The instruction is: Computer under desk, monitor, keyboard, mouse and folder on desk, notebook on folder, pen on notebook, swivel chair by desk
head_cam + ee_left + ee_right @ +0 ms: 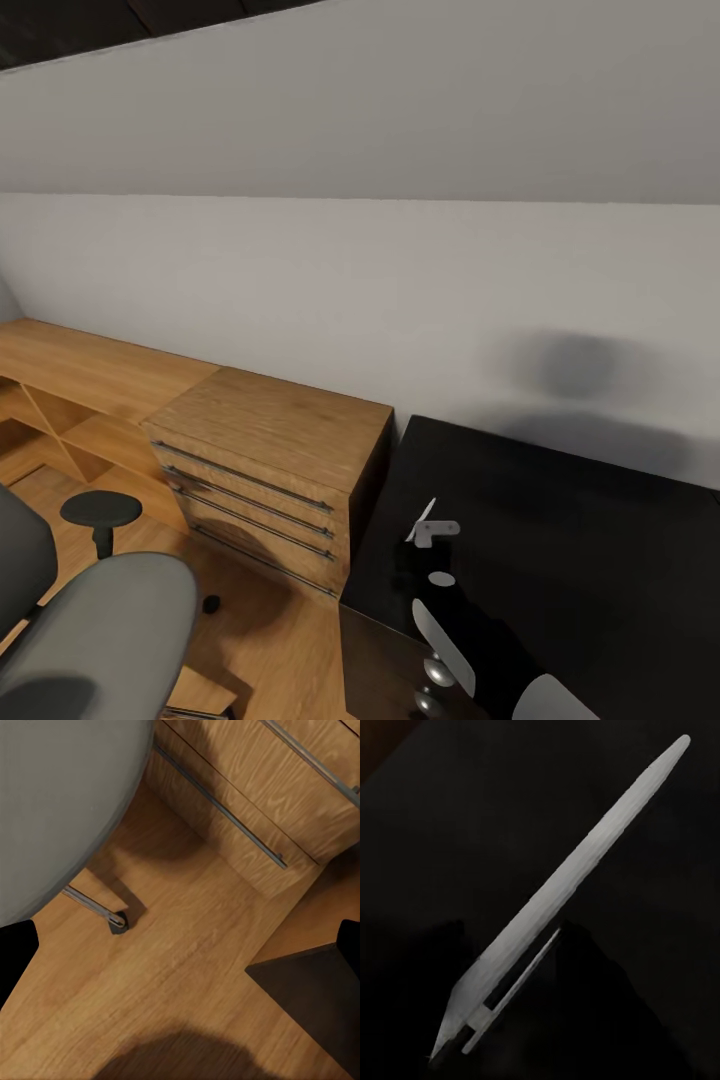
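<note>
In the head view the bench, glossy black, fills the 4 to 5 o'clock part of the scene against a plain pale wall, and two round silver knobs show on its dark front at 6 o'clock. The right arm is black and hard to separate from the black top. Its right tool sits over the near left part of the bench and is closed on a white pen, which stands tilted above the surface. In the right wrist view the pen runs as a long slim white shaft with a thin clip along one side, its clip end sitting between two dark finger shapes that barely stand out from the dark top. At 7 o'clock the chair shows its grey seat and one black armrest, standing on the wooden floor just beside the bench. A light-wood drawer chest with long bar handles stands between chair and bench, a little apart from the bench's left end, and a lower open cabinet continues toward 9 o'clock. The left tool is spread wide with nothing between its black fingertips, hanging over the floor near the chair seat, a chrome leg with a castor and a dark corner of the bench.
</note>
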### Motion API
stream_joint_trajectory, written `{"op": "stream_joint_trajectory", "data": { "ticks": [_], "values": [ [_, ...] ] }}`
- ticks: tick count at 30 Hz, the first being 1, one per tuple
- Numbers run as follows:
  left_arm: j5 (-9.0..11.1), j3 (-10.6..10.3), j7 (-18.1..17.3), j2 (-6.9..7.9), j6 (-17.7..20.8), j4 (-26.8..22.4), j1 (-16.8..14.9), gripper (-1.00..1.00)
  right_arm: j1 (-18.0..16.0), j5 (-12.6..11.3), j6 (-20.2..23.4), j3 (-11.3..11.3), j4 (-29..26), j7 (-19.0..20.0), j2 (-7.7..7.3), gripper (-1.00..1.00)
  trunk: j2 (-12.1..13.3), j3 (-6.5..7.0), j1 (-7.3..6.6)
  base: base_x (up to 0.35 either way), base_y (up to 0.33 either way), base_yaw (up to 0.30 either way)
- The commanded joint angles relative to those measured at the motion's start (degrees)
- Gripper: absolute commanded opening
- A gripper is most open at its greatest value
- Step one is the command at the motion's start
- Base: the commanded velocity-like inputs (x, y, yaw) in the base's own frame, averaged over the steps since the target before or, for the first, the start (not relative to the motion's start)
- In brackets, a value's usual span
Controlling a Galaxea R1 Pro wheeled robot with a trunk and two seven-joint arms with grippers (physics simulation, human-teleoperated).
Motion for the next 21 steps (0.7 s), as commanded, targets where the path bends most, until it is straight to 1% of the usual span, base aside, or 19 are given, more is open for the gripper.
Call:
{"op": "stream_joint_trajectory", "data": {
  "ticks": [1, 8, 15, 21],
  "values": [
    [0.52, -0.17, 0.14, 0.06, -0.44, -0.08, -0.03, 1.00, -0.03, -0.88, 0.57, 0.17, 0.50, -0.51, -0.05, -1.00, -0.03, -0.05, 0.01, 0.000, 0.000, 0.000],
    [0.52, -0.17, 0.15, 0.06, -0.44, -0.06, -0.03, 1.00, -0.03, -0.88, 1.59, 0.06, 0.42, -0.45, -0.08, -1.00, -0.03, -0.05, 0.01, 0.000, 0.000, 0.000],
    [0.52, -0.17, 0.15, 0.06, -0.44, -0.07, -0.03, 1.00, -0.03, -0.91, 1.93, -1.28, 0.32, -0.64, -0.08, -1.00, -0.03, -0.05, 0.01, 0.000, 0.000, 0.000],
    [0.52, -0.17, 0.15, 0.06, -0.44, -0.06, -0.03, 1.00, -0.03, -0.89, 1.98, -1.46, 0.32, -0.67, -0.08, -1.00, -0.03, -0.05, 0.01, 0.000, 0.000, 0.000]
  ]
}}
